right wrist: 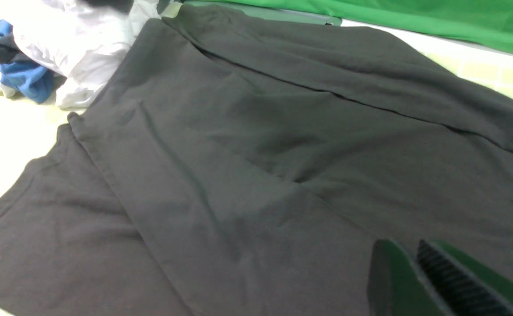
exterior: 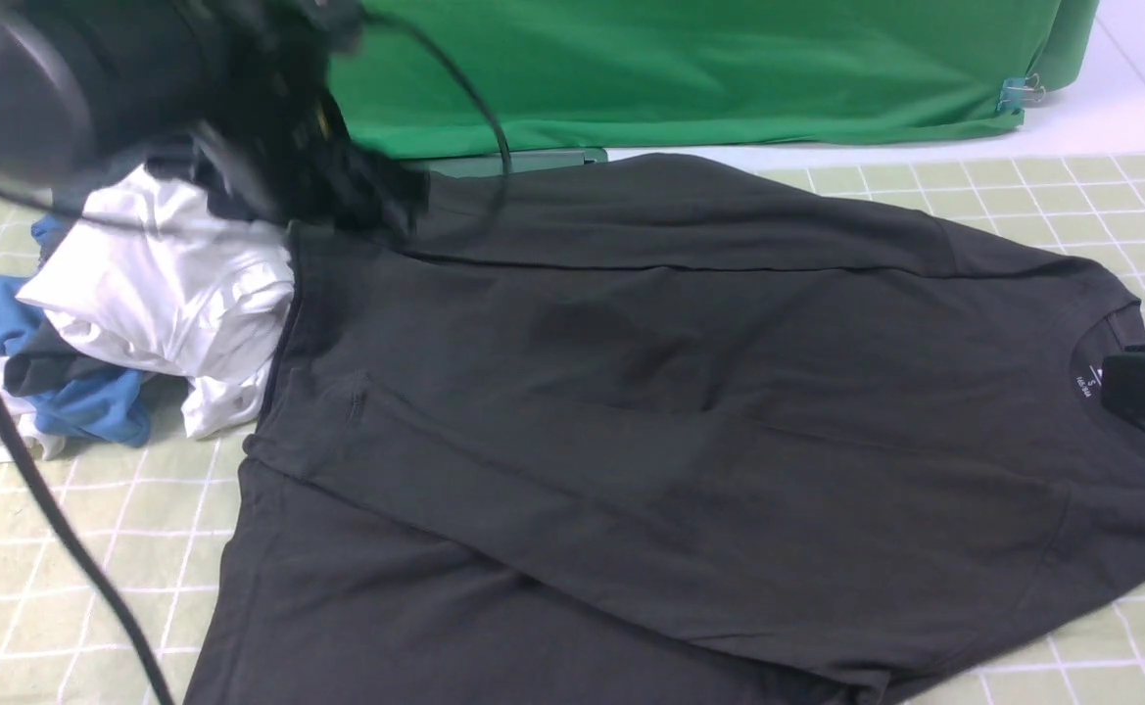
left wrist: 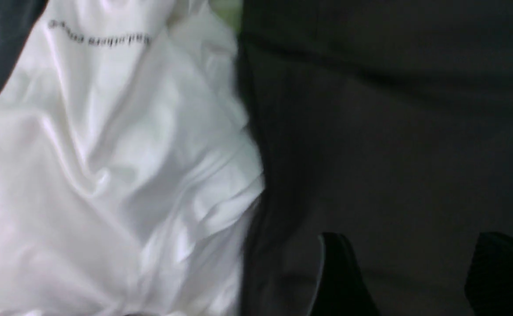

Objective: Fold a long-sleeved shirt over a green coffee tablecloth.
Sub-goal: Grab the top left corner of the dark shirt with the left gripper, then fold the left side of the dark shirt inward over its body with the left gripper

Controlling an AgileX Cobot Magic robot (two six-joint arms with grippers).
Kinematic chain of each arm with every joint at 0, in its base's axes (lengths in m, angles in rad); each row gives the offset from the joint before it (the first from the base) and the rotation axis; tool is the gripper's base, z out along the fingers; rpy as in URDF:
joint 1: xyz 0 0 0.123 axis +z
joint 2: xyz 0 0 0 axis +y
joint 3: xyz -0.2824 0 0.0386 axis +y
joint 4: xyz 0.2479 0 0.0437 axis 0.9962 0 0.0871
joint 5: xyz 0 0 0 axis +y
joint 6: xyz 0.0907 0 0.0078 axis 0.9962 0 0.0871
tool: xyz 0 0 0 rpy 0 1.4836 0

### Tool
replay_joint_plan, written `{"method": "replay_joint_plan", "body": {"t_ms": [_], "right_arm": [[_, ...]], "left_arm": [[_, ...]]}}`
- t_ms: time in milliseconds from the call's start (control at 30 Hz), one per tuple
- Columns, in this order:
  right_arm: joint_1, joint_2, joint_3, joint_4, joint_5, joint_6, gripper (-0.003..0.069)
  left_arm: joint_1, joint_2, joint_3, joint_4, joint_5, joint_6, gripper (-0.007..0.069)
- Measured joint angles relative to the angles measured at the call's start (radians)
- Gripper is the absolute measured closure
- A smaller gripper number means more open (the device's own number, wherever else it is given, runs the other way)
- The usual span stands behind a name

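Two sleeves are already tucked in across the body of the long-sleeved shirt (exterior: 631,392). It lies flat on the green coffee tablecloth (exterior: 63,548), collar toward the robot's right and hem toward its left. The far sleeve (exterior: 690,211) runs along the back edge, and the near sleeve (exterior: 582,509) lies diagonally over the front. You can just read the neck label (exterior: 1086,380) inside the collar.

The left claw (left wrist: 410,245) hangs over the hem end of the shirt, right where it meets the white garment (exterior: 170,284). Its fingers (left wrist: 339,276) are spread well apart with nothing between them, just black fabric underneath. That whole arm is a blur in the front view, so no detail there.

The right claw (right wrist: 407,250) sits over by the collar, well above the fabric. Its fingers are nearly together, only a sliver of gap, and nothing's pinched in it as far as I can see.

A crumpled heap of laundry presses against the hem, white on top, with a blue piece (exterior: 92,406) and something dark grey mixed in. Plain deep-green fabric (exterior: 690,69) hangs at the back, with a binder clip (exterior: 1021,93) on its corner.
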Motion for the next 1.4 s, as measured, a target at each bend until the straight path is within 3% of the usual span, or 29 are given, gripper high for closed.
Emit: {"method": "replay_joint_plan", "body": {"t_ms": [133,267,700,1267,1400], "right_arm": [[0.0,0.0,0.0,0.0,0.0,0.0,0.0572],[0.0,0.0,0.0,0.0,0.0,0.0,0.0567],[0.0,0.0,0.0,0.0,0.006,0.0,0.056],[0.0,0.0,0.0,0.0,0.015,0.0,0.0557],[0.0,0.0,0.0,0.0,0.015,0.0,0.0557]], "left_arm": [[0.088,0.085,-0.138,-0.31,-0.053,0.105,0.0299],[0.136,0.206,-0.228,-0.427,-0.072,0.123,0.0307],[0.201,0.502,-0.335,-0.464,-0.173,0.093,0.0308],[0.206,0.545,-0.342,-0.43,-0.303,0.079,0.0309],[0.209,0.554,-0.343,-0.428,-0.3,0.079,0.0343]]}}
